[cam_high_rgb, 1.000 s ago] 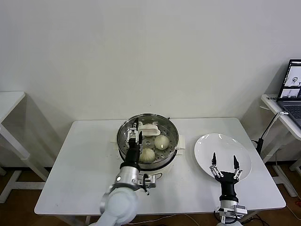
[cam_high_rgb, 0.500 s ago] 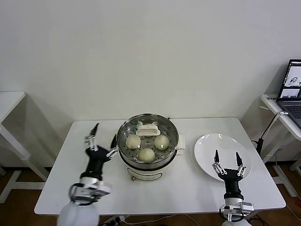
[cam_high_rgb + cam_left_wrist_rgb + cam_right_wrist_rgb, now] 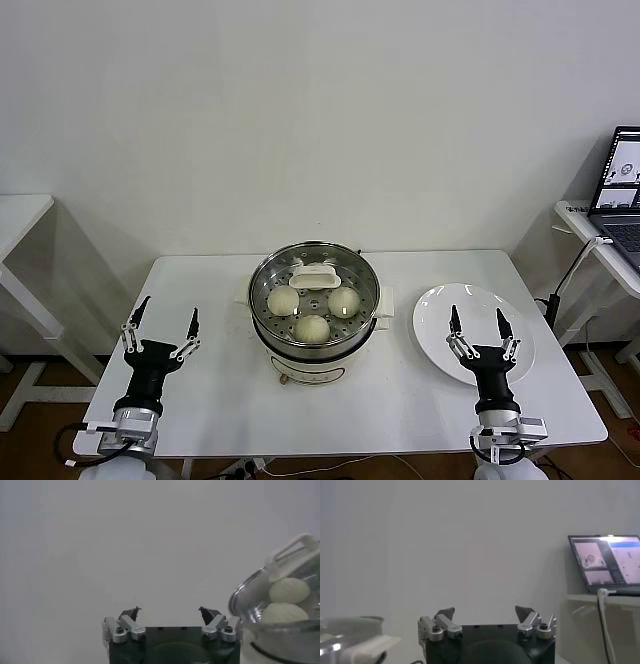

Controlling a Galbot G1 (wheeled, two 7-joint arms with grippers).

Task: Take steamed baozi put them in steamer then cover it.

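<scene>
The steamer (image 3: 300,358) stands mid-table, with the glass cover on it and the cover's white handle (image 3: 314,274) toward the back. Through the glass I see three baozi (image 3: 283,300) (image 3: 344,300) (image 3: 313,327) on the perforated tray. My left gripper (image 3: 168,318) is open and empty at the table's front left, fingers pointing level toward the back, well clear of the steamer. My right gripper (image 3: 476,322) is open and empty at the front right, before the plate. In the left wrist view the left gripper (image 3: 169,611) is open, with the steamer (image 3: 247,602) and baozi (image 3: 289,590) off to one side. In the right wrist view the right gripper (image 3: 485,612) is open.
A bare white plate (image 3: 450,298) lies right of the steamer. A laptop (image 3: 625,185) sits on a side table beyond the right edge, with a cable hanging down. Another white table (image 3: 20,215) stands to the left.
My left gripper has left the cover's handle and drawn back to the table's front left, open. The cover stays on the steamer. The right gripper has risen a little.
</scene>
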